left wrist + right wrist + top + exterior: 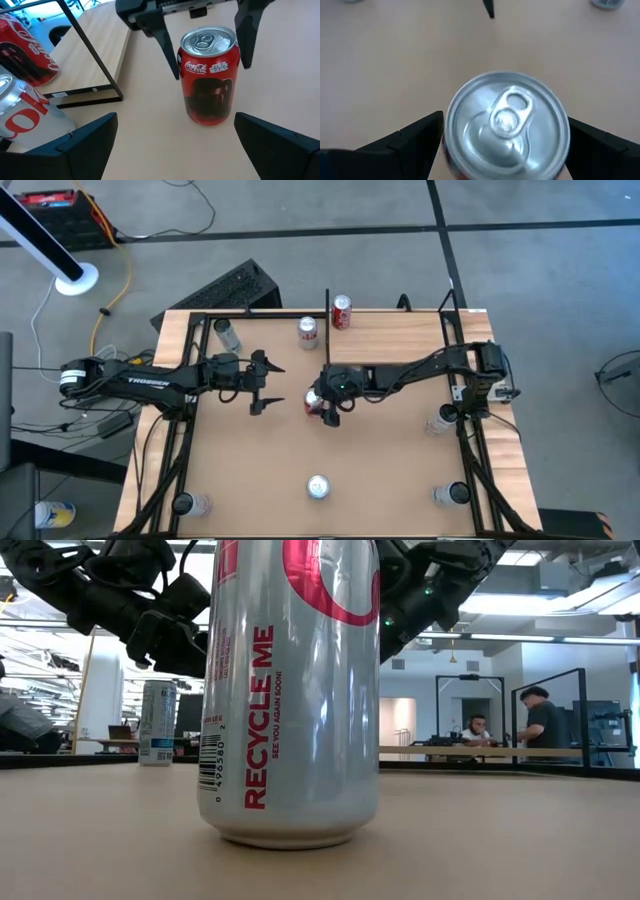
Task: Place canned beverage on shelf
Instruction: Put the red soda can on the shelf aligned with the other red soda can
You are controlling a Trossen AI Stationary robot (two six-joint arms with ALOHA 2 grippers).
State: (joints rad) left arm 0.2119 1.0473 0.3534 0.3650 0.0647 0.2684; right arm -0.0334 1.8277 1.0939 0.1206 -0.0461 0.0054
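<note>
Looming right up against the low camera, a silver can (292,690) printed "RECYCLE ME" is standing upright on the table (390,470), near its front edge, well apart from both arms. Over on the left, the left gripper (262,383) is hovering above the table with its fingers spread wide and nothing between them, pointing across toward the middle. Just beyond it, the red can (207,75) is standing upright on the bare tabletop near the centre, off the shelf. The right gripper (327,400) is sitting around this can from above, its jaws parted with a finger on either side; I cannot tell whether they are touching it. Farther back, the shelf (395,328) is lying along the table's rear edge. One red can (341,312) and one silver can (308,330) are standing by its black upright bar (327,325).
</note>
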